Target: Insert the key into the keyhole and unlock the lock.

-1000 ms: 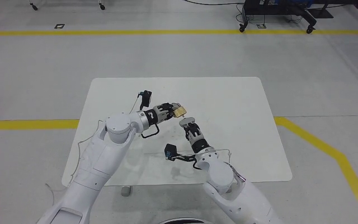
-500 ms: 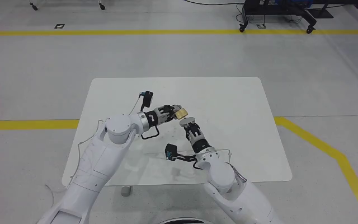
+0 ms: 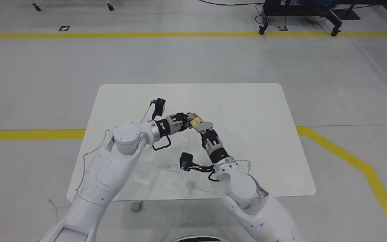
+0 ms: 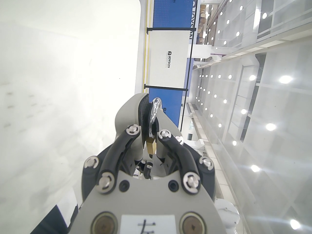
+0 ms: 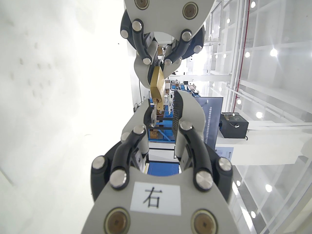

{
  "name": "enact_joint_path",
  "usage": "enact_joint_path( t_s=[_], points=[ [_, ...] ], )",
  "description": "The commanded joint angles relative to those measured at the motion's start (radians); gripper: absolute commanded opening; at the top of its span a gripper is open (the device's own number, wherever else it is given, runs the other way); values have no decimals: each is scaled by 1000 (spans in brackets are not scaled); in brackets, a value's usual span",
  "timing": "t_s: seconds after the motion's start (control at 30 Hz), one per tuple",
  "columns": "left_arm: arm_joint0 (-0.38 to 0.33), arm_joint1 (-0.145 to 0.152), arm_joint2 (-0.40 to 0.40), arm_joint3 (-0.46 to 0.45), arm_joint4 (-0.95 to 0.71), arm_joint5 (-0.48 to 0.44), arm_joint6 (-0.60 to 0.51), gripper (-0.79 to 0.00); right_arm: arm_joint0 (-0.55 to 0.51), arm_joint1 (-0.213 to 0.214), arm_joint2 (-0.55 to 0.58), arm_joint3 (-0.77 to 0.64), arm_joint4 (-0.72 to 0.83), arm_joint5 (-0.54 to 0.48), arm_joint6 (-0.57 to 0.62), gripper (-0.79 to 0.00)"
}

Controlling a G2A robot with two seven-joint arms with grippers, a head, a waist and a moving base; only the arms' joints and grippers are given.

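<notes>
My left gripper (image 3: 191, 120) is shut on a brass padlock (image 3: 195, 123), held above the middle of the white table. In the right wrist view the padlock (image 5: 156, 83) sticks out of the left gripper (image 5: 156, 76) towards me. A small silver key (image 5: 153, 116) sits with its tip in the lock's end. My right gripper (image 5: 163, 103) stands open around the key's head: the key rests against one pad and a gap shows to the other. In the top view the right gripper (image 3: 207, 128) meets the lock from the near side. The left wrist view shows the brass body (image 4: 151, 148) between the left gripper's fingers (image 4: 131, 118).
The white table (image 3: 260, 109) has bare surface on all sides of the arms, with rounded corners and an edge near me. Yellow floor lines run behind and beside it. A black wheeled stand (image 3: 299, 12) stands far back on the right.
The right gripper has moved up and slightly right, closing the gap to the lock. The left gripper shifted the lock a little to the right.
</notes>
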Motion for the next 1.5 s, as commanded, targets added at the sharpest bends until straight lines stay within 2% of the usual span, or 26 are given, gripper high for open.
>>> enact_joint_path(
  t_s=[0.0,0.23,0.47,0.6,0.63,0.67,1.0,1.2,1.47],
  points=[
    [-1,0,0,1,-4,1,1,-785,-3,0,4,-3,2,0,-3,-526],
    [-4,0,-7,7,-17,2,5,-785,-12,-1,15,-15,13,-2,-17,-480],
    [2,3,-37,3,-39,-39,18,-785,-30,2,43,-38,81,0,-95,-493],
    [14,6,-59,-4,-45,-82,24,-785,-45,8,83,-46,177,19,-191,-576],
    [17,7,-65,-5,-44,-91,27,-785,-48,10,96,-48,198,17,-215,-717],
    [19,8,-70,-5,-44,-98,31,-785,-52,12,109,-50,217,15,-236,-785],
    [28,14,-81,-18,2,-159,24,-785,-66,32,177,-59,287,-85,-376,-785],
    [35,19,-64,-39,70,-208,-16,-785,-39,35,189,-51,311,-138,-390,-785],
    [38,22,-55,-48,102,-225,-43,-785,-20,38,181,-44,313,-159,-383,-785]
  ],
)
